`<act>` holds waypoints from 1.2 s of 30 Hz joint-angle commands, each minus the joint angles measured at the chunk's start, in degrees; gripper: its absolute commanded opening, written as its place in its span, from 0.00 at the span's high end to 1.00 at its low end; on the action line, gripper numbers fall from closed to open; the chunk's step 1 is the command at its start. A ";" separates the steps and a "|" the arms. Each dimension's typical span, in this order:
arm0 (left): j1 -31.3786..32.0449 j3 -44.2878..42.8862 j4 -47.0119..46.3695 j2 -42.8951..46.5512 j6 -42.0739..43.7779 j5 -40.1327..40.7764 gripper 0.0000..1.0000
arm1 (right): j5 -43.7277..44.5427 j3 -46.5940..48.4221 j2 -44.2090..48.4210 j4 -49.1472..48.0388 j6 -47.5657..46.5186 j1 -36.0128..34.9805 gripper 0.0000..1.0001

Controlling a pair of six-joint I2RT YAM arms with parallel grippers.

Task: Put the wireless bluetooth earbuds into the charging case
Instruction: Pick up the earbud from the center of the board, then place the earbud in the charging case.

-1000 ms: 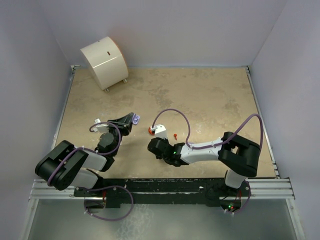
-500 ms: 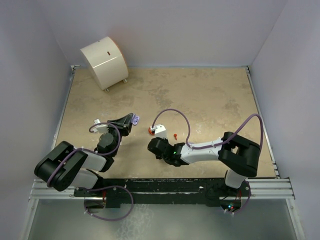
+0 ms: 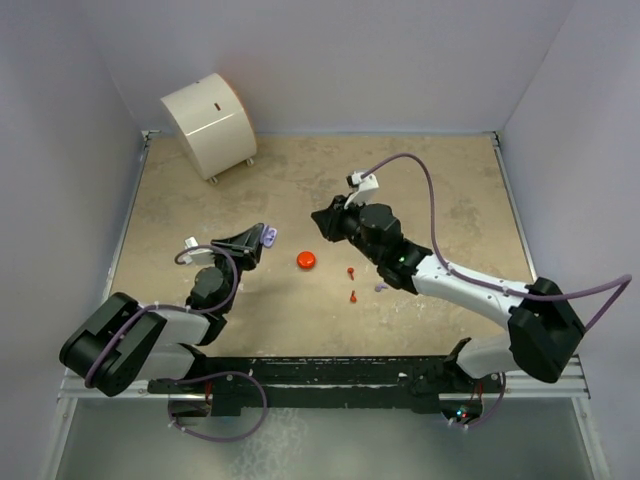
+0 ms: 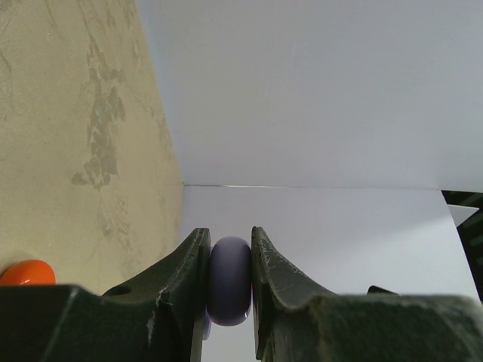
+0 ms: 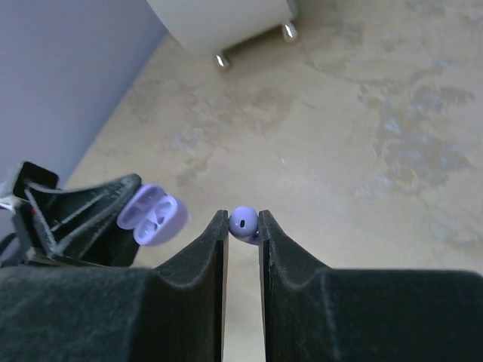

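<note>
My left gripper (image 3: 258, 240) is shut on the lilac charging case (image 3: 269, 237), held edge-on between its fingers in the left wrist view (image 4: 230, 280). In the right wrist view the case (image 5: 151, 215) is open, with two hollow sockets showing. My right gripper (image 3: 320, 222) hovers right of the case, shut on a lilac earbud (image 5: 244, 222) at its fingertips. A second lilac earbud (image 3: 380, 288) and two red-orange earbuds (image 3: 350, 271) (image 3: 353, 296) lie on the table. A round red-orange case (image 3: 306, 260) lies between the arms.
A large white cylindrical object (image 3: 208, 122) stands on small feet at the far left corner and also shows in the right wrist view (image 5: 226, 19). Lavender walls enclose the tan table (image 3: 440, 190) on three sides.
My right arm has lifted from beside the red-orange case and swung up and away, now raised to the right of the lilac case. The red-orange case now lies uncovered. The left arm has hardly moved.
</note>
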State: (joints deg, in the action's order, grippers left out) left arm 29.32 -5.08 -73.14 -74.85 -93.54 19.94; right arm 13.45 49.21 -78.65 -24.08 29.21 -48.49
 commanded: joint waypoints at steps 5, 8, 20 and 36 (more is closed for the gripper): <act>-0.25 -2.91 -1.76 1.65 -2.10 0.31 1.00 | -23.10 -0.23 -0.98 -20.63 0.20 6.85 1.00; -0.23 -3.86 -2.30 1.09 -2.18 -0.19 1.00 | -30.03 -1.38 -1.89 -25.92 2.10 9.17 1.00; -0.14 -10.41 -3.67 -3.86 -4.74 -3.15 1.00 | -48.43 -4.17 -10.86 -46.32 13.34 12.87 1.00; 0.03 -12.72 -5.26 -6.88 -6.48 -5.87 1.00 | -57.14 -0.68 -19.21 -57.09 24.56 14.67 1.00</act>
State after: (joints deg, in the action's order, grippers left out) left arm 29.32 -15.44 -74.50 -81.76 -99.02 15.40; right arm -40.75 45.21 -97.14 -75.24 50.70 -34.04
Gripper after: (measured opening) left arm 0.244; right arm 0.207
